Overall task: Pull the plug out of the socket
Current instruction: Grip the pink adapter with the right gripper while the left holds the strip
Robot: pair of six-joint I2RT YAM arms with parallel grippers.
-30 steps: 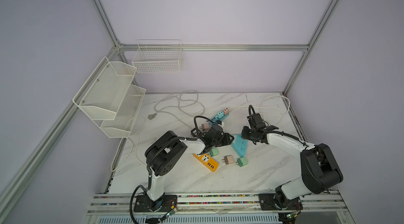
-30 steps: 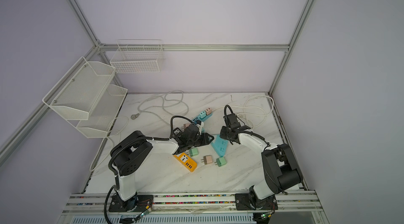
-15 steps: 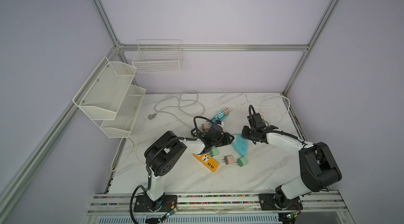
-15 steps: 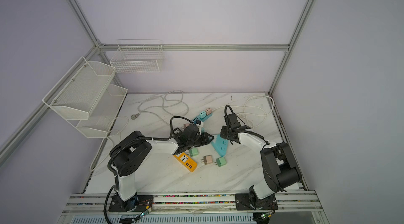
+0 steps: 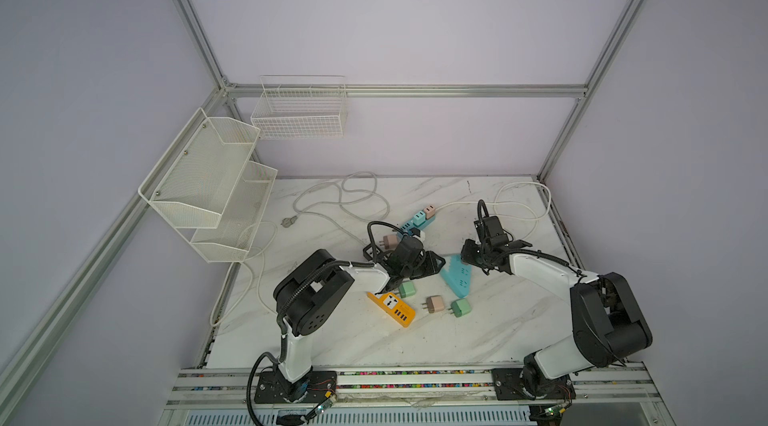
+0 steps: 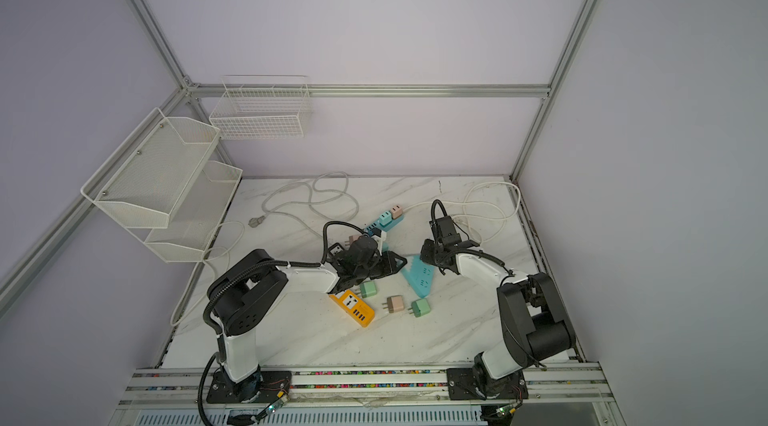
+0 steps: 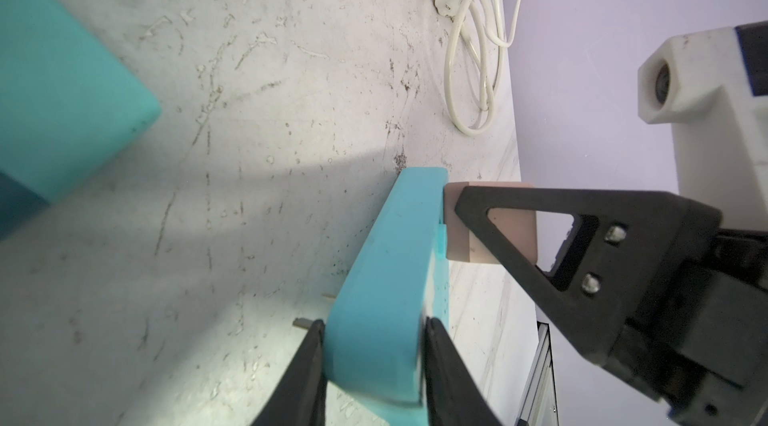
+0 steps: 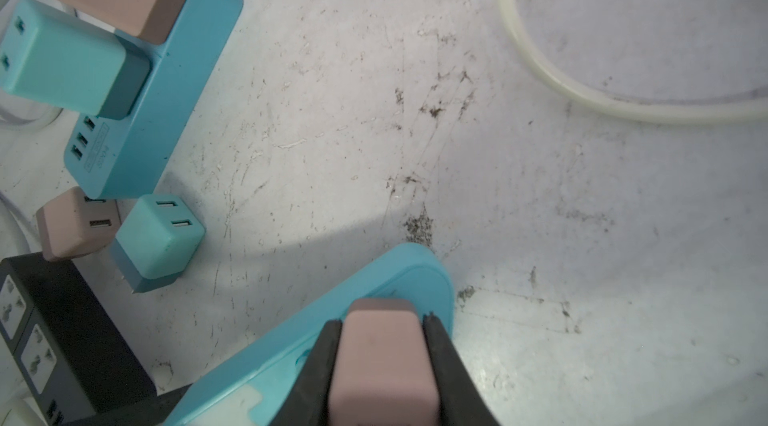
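Note:
The socket (image 5: 457,278) is a blue power strip on the marble table, shown in both top views (image 6: 417,280). My left gripper (image 7: 374,328) is shut on one end of it, a finger pressed on each long side. A pink plug (image 8: 384,361) sits in the strip's other end, still seated against its face (image 7: 519,232). My right gripper (image 8: 382,320) is shut on that plug, both fingers flat against its sides. In a top view the left gripper (image 5: 432,266) and right gripper (image 5: 471,255) meet over the strip from opposite sides.
A second blue strip (image 5: 419,218) with a pink and a teal plug lies behind, beside a black strip (image 8: 54,320). An orange strip (image 5: 392,308), two green plugs (image 5: 461,307) and a pink one (image 5: 434,303) lie in front. White cables (image 5: 519,203) loop at the back; wire racks (image 5: 208,182) hang left.
The right gripper's fingers have closed onto the pink plug. The left gripper has tightened slightly on the strip. Neither arm has shifted noticeably.

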